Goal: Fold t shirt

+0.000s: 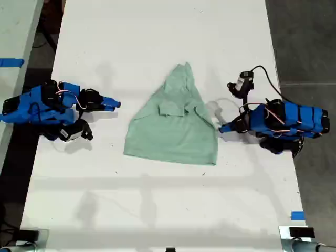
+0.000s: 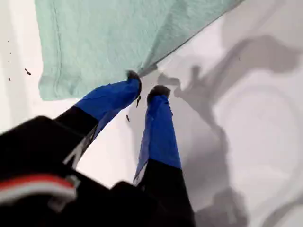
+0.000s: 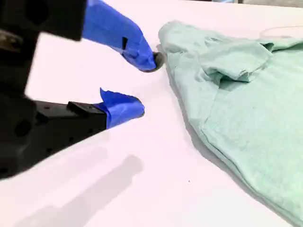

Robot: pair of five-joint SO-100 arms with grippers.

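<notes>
The pale mint-green t shirt [image 1: 173, 126] lies partly folded in the middle of the white table, narrowing to a peak at the far end, with a sleeve flap folded onto it. My first gripper [image 1: 223, 127] is at the shirt's edge on the exterior view's right. It is narrowly open [image 2: 146, 84]: one fingertip [image 2: 133, 76] touches the cloth's edge [image 2: 109, 38] and the other rests on bare table. My second gripper [image 1: 114, 104] sits at the exterior view's left, a short gap from the shirt. Its jaws stand partly open [image 3: 142, 85] with nothing between them, beside the shirt [image 3: 246, 94].
The white table [image 1: 157, 42] extends far beyond the shirt. A black cable with a small connector [image 1: 241, 83] loops above the arm on the exterior view's right. A blue tape mark [image 1: 297, 215] sits near the table's edge at the exterior view's lower right. Dark floor lies beyond that edge.
</notes>
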